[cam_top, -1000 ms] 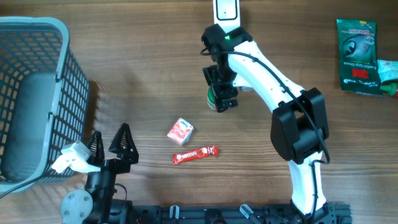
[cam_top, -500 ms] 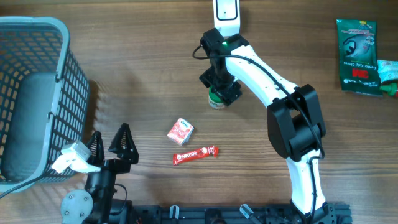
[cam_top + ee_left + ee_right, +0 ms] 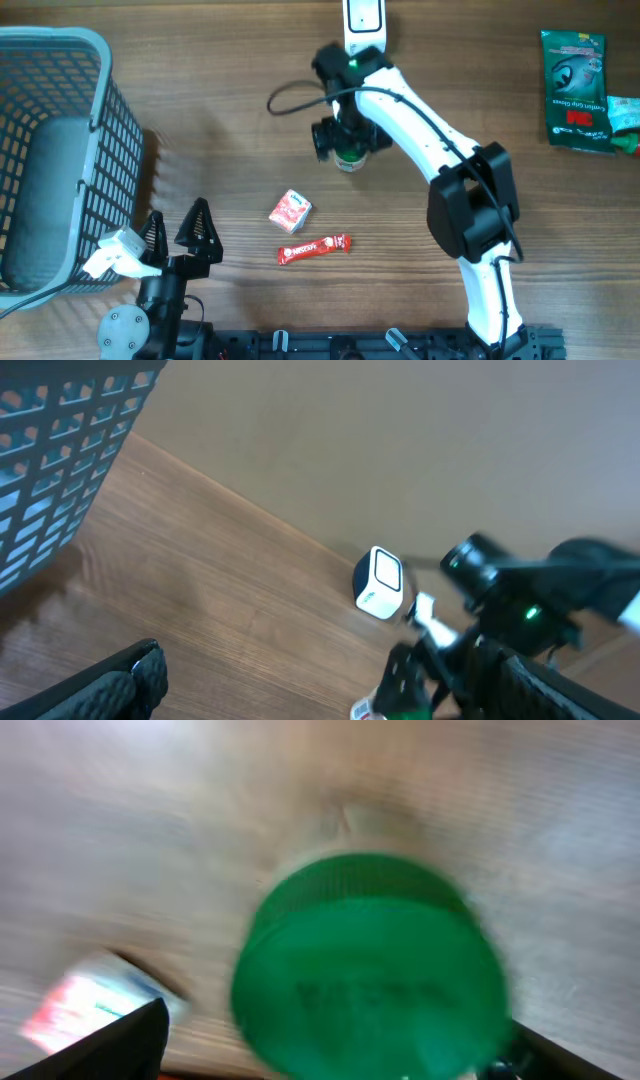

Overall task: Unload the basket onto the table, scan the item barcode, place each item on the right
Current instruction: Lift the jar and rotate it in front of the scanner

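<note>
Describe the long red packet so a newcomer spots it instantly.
From the grey basket on the left, look right to the middle of the table. The red packet lies near a small red-and-white box; unlike that box, it is long and thin.

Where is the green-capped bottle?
In the overhead view it stands mid-table, directly under the right tool: the bottle sits between the scanner and the small carton.

Green-capped plastic bottle point(image 3: 348, 158) near centre of wooden table point(image 3: 200, 100). White box scanner point(image 3: 361, 15) at its 12 o'clock. Red-white small carton point(image 3: 290, 211) and red foil snack bar point(image 3: 314, 248) at 7. Grey mesh basket point(image 3: 60, 45) at 9, green packets point(image 3: 578, 90) at 2.
</note>
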Controlling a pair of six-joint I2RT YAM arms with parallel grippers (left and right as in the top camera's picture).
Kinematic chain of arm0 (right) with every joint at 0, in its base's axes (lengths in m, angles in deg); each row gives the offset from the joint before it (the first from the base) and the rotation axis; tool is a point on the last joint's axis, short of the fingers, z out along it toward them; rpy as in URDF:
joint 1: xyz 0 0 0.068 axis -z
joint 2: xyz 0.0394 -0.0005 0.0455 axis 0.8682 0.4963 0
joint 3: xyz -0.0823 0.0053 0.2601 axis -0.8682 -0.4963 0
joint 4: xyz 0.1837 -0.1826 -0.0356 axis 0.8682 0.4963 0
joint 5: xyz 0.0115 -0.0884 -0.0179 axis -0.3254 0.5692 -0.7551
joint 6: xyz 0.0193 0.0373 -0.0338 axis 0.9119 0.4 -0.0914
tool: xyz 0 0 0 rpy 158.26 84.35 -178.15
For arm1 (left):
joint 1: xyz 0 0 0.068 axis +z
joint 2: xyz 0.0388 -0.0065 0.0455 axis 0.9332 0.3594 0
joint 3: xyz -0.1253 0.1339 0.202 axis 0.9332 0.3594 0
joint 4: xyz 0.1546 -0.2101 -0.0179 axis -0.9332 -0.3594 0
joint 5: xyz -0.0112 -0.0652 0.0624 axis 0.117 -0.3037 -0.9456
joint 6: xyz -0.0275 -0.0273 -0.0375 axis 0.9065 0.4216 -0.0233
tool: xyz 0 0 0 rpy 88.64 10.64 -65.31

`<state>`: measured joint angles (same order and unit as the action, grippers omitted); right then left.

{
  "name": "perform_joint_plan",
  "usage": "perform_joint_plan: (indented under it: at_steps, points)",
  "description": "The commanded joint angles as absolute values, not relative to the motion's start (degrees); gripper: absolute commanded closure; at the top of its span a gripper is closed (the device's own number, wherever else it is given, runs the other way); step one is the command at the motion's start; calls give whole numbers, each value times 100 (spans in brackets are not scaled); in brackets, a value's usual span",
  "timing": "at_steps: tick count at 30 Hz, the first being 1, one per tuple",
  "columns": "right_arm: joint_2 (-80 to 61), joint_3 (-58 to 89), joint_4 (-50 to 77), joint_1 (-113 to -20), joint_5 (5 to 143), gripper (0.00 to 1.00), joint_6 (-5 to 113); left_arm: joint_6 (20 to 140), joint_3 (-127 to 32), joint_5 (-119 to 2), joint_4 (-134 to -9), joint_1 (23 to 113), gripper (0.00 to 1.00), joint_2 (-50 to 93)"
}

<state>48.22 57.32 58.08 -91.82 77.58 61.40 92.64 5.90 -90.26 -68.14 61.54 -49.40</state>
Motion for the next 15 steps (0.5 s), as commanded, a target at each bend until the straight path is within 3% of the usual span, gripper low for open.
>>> perform_joint_plan:
  at_steps: [1, 3, 5, 9, 15]
  points:
    - [4243, 6243, 6053, -9147, 7861, 0, 9366, 9220, 623, -8956, -6801, 6127, 0, -4959]
    - [4230, 6230, 6204, -9101, 7856, 0, 11283, 9220, 623, -8956, -6801, 6127, 0, -4959]
    - [4330, 6051, 6193, -9029, 7695, 0, 12242, 9220, 623, -8958, -6801, 6127, 0, -4959]
    - [4525, 5408, 5915, -8889, 7292, 0, 12970, 9220, 621, -8956, -6803, 6127, 0, -4959]
    - [4772, 4755, 4855, -8834, 7104, 0, 13029, 9220, 621, -8956, -6801, 6127, 0, -4959]
